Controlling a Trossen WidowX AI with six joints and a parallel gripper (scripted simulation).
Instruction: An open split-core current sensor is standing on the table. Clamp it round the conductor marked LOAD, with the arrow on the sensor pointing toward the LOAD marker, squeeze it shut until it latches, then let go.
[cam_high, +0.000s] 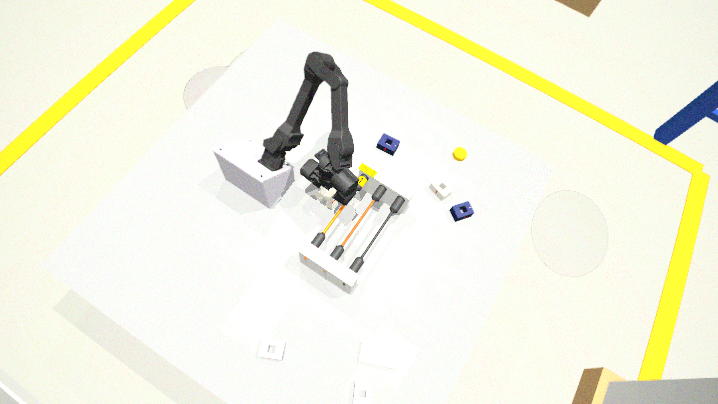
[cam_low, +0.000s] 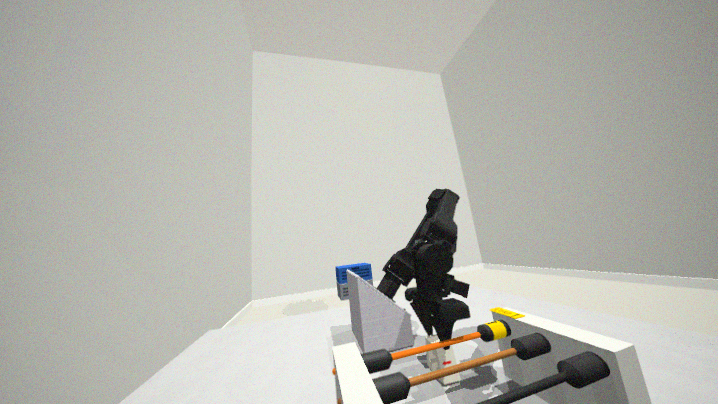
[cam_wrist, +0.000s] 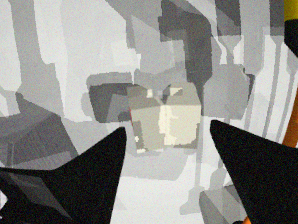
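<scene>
The cream split-core sensor (cam_high: 327, 197) (cam_low: 439, 360) (cam_wrist: 182, 122) stands on the table, its two halves parted at the top in the wrist view. A red mark (cam_low: 446, 362) shows on its side; the arrow's direction is too small to tell. My gripper (cam_low: 438, 340) (cam_wrist: 168, 128) is open, pointing down, with its fingertips just above the sensor, one towards each side. The LOAD conductor (cam_high: 333, 221) (cam_low: 435, 346) (cam_wrist: 294, 117) is orange with a yellow sleeve (cam_high: 362, 180) (cam_low: 498, 330) and runs beside the sensor, not through it. The yellow label (cam_high: 367, 170) (cam_low: 508, 313) sits on the rack's end wall.
A copper-coloured conductor (cam_high: 359, 223) (cam_low: 461, 365) and a black one (cam_high: 379, 235) run parallel in the rack (cam_high: 328, 268) (cam_low: 622, 349). Blue blocks (cam_high: 384, 146) (cam_high: 457, 216), a small cream block (cam_high: 444, 192) and a yellow disc (cam_high: 459, 153) lie beyond. The arm's pale base (cam_high: 246, 175) (cam_low: 374, 321) is close by.
</scene>
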